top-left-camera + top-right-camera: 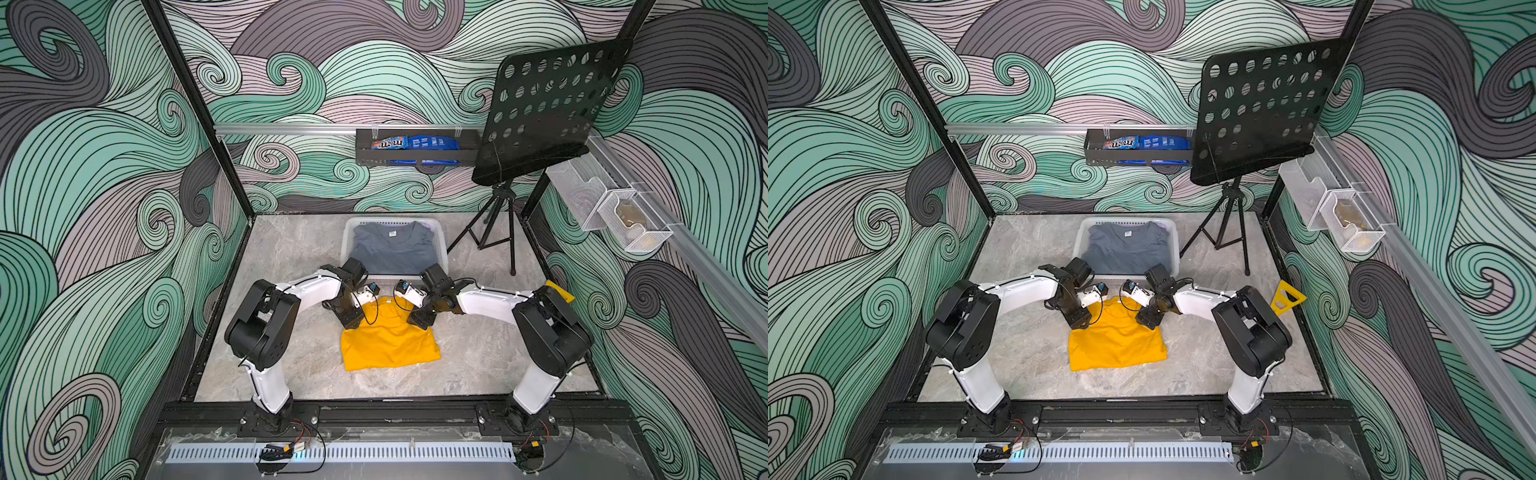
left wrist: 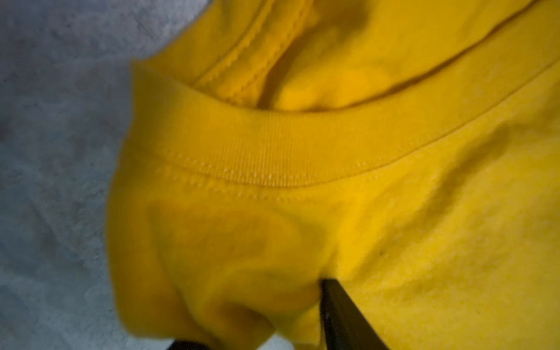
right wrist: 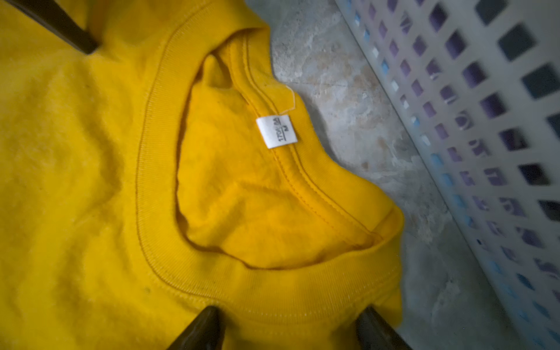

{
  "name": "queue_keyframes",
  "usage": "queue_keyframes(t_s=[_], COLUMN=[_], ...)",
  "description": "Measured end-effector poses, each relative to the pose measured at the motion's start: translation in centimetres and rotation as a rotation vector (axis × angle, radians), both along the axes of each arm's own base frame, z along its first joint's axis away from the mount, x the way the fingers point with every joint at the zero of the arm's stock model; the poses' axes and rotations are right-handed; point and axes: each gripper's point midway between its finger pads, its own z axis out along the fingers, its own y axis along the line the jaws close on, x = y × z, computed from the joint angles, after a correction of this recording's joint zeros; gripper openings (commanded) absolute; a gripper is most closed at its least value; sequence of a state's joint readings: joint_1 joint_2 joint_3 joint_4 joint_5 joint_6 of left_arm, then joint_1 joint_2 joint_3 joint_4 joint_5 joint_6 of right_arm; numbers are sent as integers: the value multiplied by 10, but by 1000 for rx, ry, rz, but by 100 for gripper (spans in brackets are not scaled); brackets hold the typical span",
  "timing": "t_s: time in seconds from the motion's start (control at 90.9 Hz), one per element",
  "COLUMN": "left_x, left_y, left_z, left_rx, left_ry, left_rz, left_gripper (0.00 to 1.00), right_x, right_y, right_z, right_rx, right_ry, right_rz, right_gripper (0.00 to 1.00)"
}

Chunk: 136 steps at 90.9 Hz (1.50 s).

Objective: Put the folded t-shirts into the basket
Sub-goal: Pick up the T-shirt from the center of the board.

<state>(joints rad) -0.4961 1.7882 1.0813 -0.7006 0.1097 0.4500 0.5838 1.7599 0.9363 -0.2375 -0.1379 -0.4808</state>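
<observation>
Mustard t-shirt (image 1: 390, 345) flat on the table (image 1: 478, 357), centre frame in both top views, collar end just below the basket (image 1: 441, 249). Grey t-shirt (image 1: 392, 253) lies inside. Right gripper (image 1: 419, 322): jaws apart, fingertips (image 3: 206, 327) straddling the collar rib. Left gripper (image 1: 352, 324) has cloth bunched between its fingers; still closing, not clamped yet. Risks: pinching only the top layer, so the fold opens on lift; uneven grips skew the shirt and its hem snags the basket's near wall.
</observation>
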Motion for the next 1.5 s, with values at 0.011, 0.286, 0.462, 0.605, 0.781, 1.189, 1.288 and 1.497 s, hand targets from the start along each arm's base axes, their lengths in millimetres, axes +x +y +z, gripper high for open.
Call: queue_keyframes(t_s=[0.011,0.286,0.462,0.605,0.781,1.189,1.288,1.497], left_x=[0,-7,-9,-13,-10,12,23,55], left_y=[0,-5,-5,-1,-4,-9,-10,-14], left_z=[0,1,4,17,61,203,238,301], left_rx=[-2,-57,-78,-101,-177,-273,-287,-295], left_ry=[1,-2,-22,-46,-151,-421,-505,-663], left_rz=[2,9,12,13,1,-23,-25,-26], left_gripper=[39,0,0,0,0,0,0,0], right_x=[0,-7,-15,-17,-17,1,12,40], right_y=[1,5,6,13,20,27,25,13], right_z=[0,2,19,50,93,229,263,309], right_rx=[3,53,116,208,313,501,530,552], right_ry=[0,7,-25,-103,-205,-469,-542,-658], right_rz=[4,-17,-19,18,56,78,51,-46], right_gripper=[62,28,1,0,0,0,0,0])
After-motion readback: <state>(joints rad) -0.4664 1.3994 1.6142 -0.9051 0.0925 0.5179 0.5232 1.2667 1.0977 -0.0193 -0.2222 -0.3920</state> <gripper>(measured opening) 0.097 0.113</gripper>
